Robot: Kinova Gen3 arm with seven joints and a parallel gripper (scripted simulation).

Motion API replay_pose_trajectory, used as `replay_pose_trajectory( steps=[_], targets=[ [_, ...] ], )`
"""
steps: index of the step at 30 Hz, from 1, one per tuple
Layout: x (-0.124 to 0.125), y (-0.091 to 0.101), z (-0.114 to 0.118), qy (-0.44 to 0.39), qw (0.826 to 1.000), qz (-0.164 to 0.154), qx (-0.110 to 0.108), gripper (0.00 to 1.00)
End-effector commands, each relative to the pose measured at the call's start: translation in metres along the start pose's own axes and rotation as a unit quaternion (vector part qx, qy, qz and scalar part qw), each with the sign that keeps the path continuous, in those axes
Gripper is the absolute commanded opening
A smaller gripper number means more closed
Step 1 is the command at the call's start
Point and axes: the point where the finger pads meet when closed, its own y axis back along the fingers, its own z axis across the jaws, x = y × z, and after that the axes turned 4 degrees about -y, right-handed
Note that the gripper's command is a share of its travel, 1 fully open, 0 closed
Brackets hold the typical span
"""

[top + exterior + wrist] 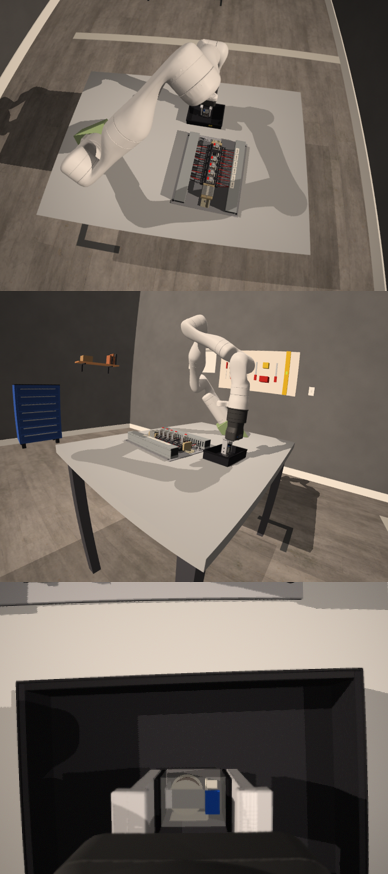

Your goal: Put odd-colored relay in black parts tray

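My gripper is shut on the relay with the blue button, a clear-cased block upright between the fingers. The fingertips are down inside the walls of the black parts tray. Whether the relay's underside touches the tray floor is hidden. The relay panel appears to lie flat on the table. Five relays with red buttons stand in its middle row, with an empty socket between the one nearest the tray and the other four.
Two grey wire ducts run along the panel's sides, with red and black wires between. The panel's near end is a short gap from the tray. A green block sits at the arm's base. The arm reaches over the table.
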Motion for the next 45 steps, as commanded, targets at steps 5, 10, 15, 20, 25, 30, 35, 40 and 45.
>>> replay_pose_trajectory(
  steps=[5, 10, 15, 20, 25, 30, 35, 40, 45],
  targets=[
    [-0.0007, 0.0011, -0.0002, 0.0, 1.0, -0.001, 0.0, 0.98],
    [-0.0007, 0.0011, -0.0002, 0.0, 1.0, -0.001, 0.0, 0.98],
    [-0.0007, 0.0011, -0.0002, 0.0, 1.0, -0.001, 0.0, 0.98],
    [-0.0007, 0.0011, -0.0002, 0.0, 1.0, -0.001, 0.0, 0.98],
    [-0.0007, 0.0011, -0.0002, 0.0, 1.0, -0.001, 0.0, 0.98],
    [-0.0007, 0.0011, -0.0002, 0.0, 1.0, -0.001, 0.0, 0.98],
    [-0.0007, 0.0011, -0.0002, 0.0, 1.0, -0.001, 0.0, 0.98],
    [-0.0007, 0.0011, -0.0002, 0.0, 1.0, -0.001, 0.0, 0.98],
    [-0.0007, 0.0011, -0.0002, 0.0, 1.0, -0.001, 0.0, 0.98]
  ],
)
